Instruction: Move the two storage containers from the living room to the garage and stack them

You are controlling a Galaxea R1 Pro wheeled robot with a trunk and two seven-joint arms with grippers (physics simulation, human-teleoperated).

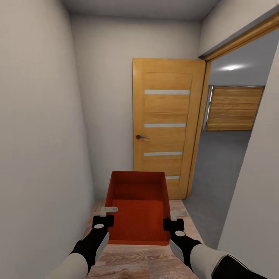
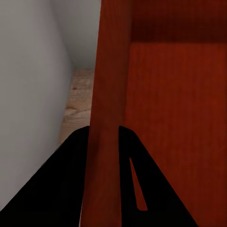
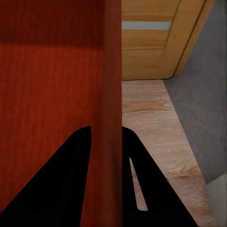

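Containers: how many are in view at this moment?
1. The container is held between the left tool and right tool, over the wood floor before the door. The second may be elsewhere.

No text, label, brand, number or sign can be read in any of the views. The orange-red storage container [image 1: 138, 207] has plain walls with no marking. The wooden door [image 1: 167, 124] bears only pale horizontal strips and a dark handle, with no lettering. The pale walls carry no writing either.
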